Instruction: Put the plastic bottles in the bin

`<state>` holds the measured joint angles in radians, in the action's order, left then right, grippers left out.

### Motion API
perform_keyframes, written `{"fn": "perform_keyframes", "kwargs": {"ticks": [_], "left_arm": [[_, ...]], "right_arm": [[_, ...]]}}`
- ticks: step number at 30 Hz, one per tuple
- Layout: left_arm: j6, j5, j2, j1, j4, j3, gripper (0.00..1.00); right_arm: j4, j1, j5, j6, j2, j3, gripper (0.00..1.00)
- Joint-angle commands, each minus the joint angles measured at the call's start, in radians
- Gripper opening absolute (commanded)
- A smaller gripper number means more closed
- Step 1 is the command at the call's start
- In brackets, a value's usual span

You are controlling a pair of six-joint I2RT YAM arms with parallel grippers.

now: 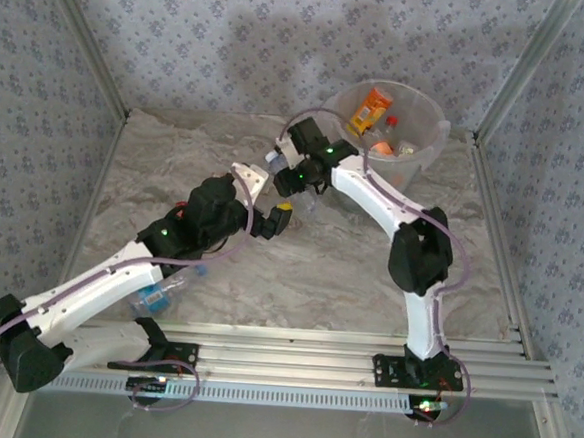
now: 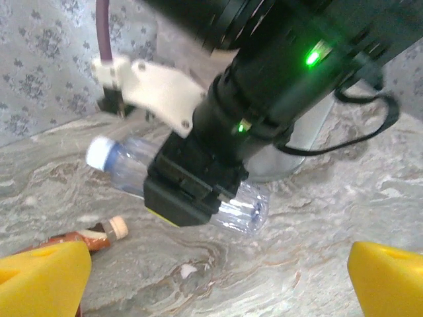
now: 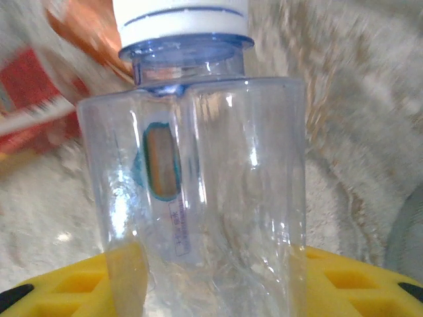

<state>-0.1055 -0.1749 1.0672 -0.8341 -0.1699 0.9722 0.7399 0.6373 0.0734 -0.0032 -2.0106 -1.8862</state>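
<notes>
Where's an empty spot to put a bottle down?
Bare table at the far left, between wall and left arm. More in front, between it and the right arm. Crowded where the left tool and right tool, gripping a clear bottle, meet by the bin.

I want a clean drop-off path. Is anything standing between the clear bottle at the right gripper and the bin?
Nothing visible does. The clear bottle sits between the right gripper's fingers, just left of the bin, with no loose item between them. The bin's wall is taller, so it likely needs lifting over the rim.

Clear bottle [image 3: 205, 191], grey marbled table [image 1: 338, 282], floral-patterned walls [image 1: 235, 35]
</notes>
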Motion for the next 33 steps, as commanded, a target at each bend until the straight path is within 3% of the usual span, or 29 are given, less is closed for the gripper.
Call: {"fn": "perform_keyframes", "kwargs": {"ticks": [1, 12, 19, 29, 33], "left_arm": [[0.014, 0.035, -0.046, -0.008, 0.079, -0.031, 1.0], [-0.037, 0.078, -0.111, -0.007, 0.225, -0.096, 1.0], [-0.052, 0.196, -0.146, -0.005, 0.32, -0.135, 1.0], [-0.056, 0.361, -0.135, -0.004, 0.319, -0.115, 1.0], [-0.06, 0.378, -0.127, -0.004, 0.312, -0.11, 1.0]], "right_arm": [[-0.026, -0.003, 0.02, 0.042, 0.084, -0.024, 0.55], [-0.058, -0.012, 0.01, 0.086, 0.217, -0.122, 0.54], [-0.085, -0.058, -0.053, 0.095, 0.263, -0.187, 0.52], [-0.045, -0.146, -0.305, 0.017, 0.256, -0.303, 0.53], [-0.008, -0.21, -0.341, 0.002, 0.227, -0.341, 0.53]]}}
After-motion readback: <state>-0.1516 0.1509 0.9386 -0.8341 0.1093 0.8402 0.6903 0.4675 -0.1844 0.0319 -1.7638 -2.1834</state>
